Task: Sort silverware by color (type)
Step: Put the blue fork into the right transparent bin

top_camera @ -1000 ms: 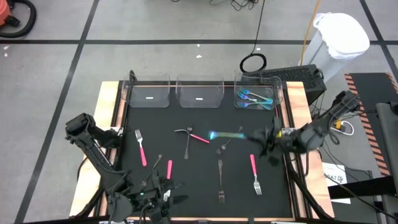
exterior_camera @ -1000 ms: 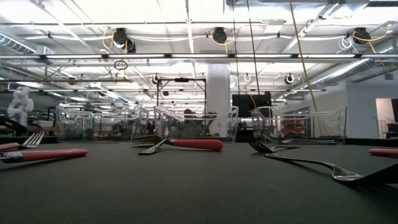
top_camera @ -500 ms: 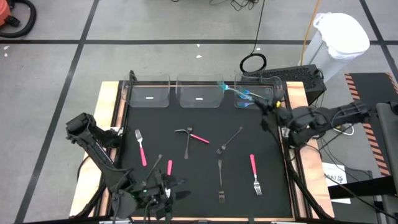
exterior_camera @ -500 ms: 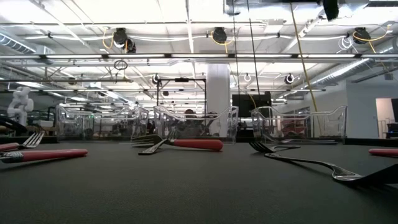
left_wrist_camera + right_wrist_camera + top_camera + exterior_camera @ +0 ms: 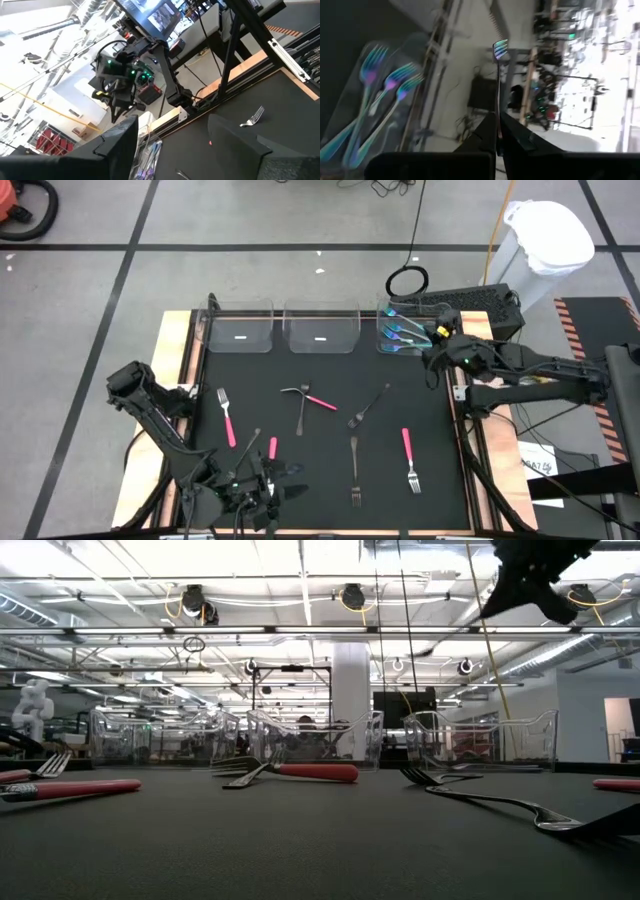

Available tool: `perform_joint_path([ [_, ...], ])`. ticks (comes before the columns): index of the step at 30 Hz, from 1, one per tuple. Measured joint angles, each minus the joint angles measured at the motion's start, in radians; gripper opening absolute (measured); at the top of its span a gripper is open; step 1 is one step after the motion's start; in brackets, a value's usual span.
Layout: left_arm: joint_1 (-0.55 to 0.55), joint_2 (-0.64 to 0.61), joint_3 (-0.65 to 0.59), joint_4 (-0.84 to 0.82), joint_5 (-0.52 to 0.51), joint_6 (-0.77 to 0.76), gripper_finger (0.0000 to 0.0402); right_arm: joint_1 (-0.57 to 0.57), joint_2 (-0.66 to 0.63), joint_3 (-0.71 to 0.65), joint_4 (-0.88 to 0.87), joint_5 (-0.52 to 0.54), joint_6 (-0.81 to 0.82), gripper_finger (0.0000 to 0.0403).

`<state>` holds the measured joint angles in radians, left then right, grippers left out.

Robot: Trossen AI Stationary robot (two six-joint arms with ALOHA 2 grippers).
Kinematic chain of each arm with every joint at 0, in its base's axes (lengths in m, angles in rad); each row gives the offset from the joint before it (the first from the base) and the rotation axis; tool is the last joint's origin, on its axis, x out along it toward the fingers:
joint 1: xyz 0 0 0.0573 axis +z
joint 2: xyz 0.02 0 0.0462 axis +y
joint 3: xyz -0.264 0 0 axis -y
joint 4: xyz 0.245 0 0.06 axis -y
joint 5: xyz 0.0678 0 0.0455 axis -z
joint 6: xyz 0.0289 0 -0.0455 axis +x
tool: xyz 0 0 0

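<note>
Counter (image 5: 250,375): black top, wood-edged.
Clear bins (image 5: 320,328): three stood along its far edge.
Pink-handled forks (image 5: 227,420): four lay nearer than the bins.
Black utensils (image 5: 354,470): four lay scattered among the pink ones.

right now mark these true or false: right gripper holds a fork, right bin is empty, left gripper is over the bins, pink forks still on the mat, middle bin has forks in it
1. The right gripper is shut on an iridescent fork. True.
2. The right bin is empty. False: it already holds several iridescent forks.
3. The left gripper is over the bins. False: it waits at the near edge of the mat, far from them.
4. Pink-handled pieces lie on the mat, such as a pink fork. True.
5. The middle bin has forks in it. False: no silverware shows in it.
</note>
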<state>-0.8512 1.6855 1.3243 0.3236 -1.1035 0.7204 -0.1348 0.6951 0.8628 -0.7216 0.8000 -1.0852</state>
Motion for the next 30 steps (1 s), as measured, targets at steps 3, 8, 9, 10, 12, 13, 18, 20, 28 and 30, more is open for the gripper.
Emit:
perform_joint_path([
  [3, 0.01, 0.0, 0.0, 0.0, 0.018, -0.001, 0.0241, -0.087, 0.022, 0.0, -0.017, -0.058, -0.013, 0.0004],
  [8, 0.027, 0.0, 0.0, 0.0, 0.058, -0.006, 0.0241, -0.226, 0.083, 0.0, 0.002, -0.172, -0.057, 0.0004],
  [9, 0.028, 0.0, 0.0, -0.001, 0.058, -0.007, 0.0241, -0.251, 0.097, 0.0, 0.002, -0.191, -0.058, 0.0004],
  [10, 0.029, 0.0, 0.0, -0.004, 0.059, -0.008, 0.0241, -0.274, 0.111, 0.0, 0.003, -0.207, -0.06, 0.0004],
  [12, 0.031, 0.0, 0.0, -0.012, 0.059, -0.009, 0.0241, -0.319, 0.135, 0.0, 0.0, -0.233, -0.062, 0.0004],
  [13, 0.031, 0.0, 0.0, -0.022, 0.059, -0.017, 0.0241, -0.338, 0.145, 0.0, -0.003, -0.242, -0.064, 0.0004],
  [18, 0.031, 0.001, 0.0, -0.047, 0.06, -0.034, 0.0241, -0.433, 0.168, 0.0, -0.014, -0.341, -0.078, 0.0004],
  [20, 0.031, 0.001, 0.0, -0.047, 0.06, -0.034, 0.0241, -0.464, 0.169, 0.0, -0.012, -0.38, -0.087, 0.0004],
  [28, 0.031, 0.001, 0.0, -0.048, 0.059, -0.035, 0.0241, -0.561, 0.179, 0.0, -0.014, -0.488, -0.117, 0.0004],
  [30, 0.031, 0.001, 0.0, -0.048, 0.06, -0.035, 0.0241, -0.58, 0.19, 0.0, -0.019, -0.516, -0.115, 0.0004],
])
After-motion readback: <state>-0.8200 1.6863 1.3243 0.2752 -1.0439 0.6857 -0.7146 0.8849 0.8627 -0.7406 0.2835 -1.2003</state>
